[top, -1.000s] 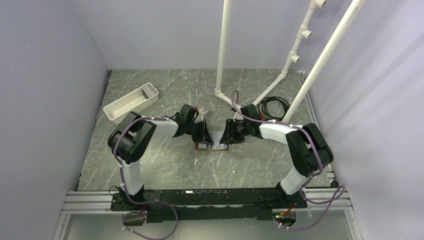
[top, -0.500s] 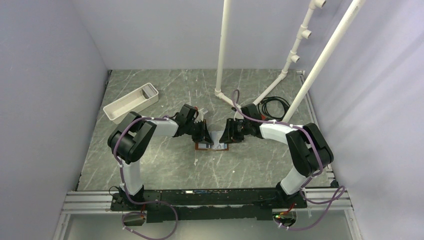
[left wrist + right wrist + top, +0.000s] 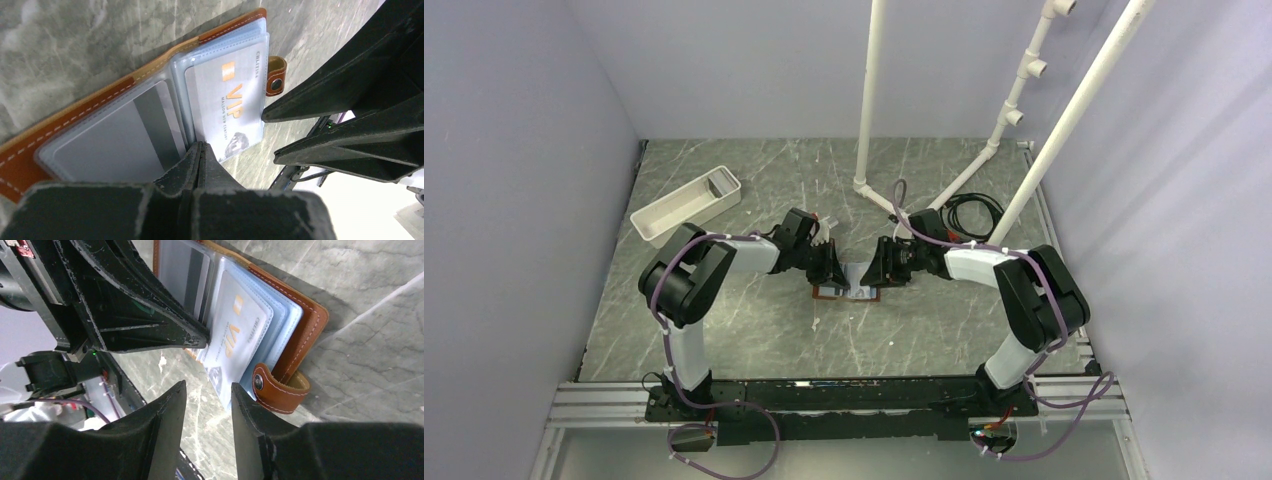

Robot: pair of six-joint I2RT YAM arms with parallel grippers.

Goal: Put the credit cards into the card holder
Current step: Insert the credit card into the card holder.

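Observation:
The brown leather card holder (image 3: 849, 291) lies open on the table between both grippers. Its clear sleeves hold a pale VIP credit card (image 3: 230, 105) and a grey credit card with a dark stripe (image 3: 125, 130). My left gripper (image 3: 200, 146) is shut, its tip pressed on the fold between the two sleeves. My right gripper (image 3: 207, 390) is open and empty, hovering just off the holder's near edge beside the strap tab (image 3: 275, 387). The right wrist view also shows the VIP card (image 3: 235, 335), the grey card (image 3: 192, 270) and the leather cover (image 3: 305, 325).
A long white plastic tray (image 3: 686, 205) stands at the back left. White pipes (image 3: 866, 120) rise from the table behind the grippers. A black cable (image 3: 969, 210) coils at the back right. Walls close in left and right.

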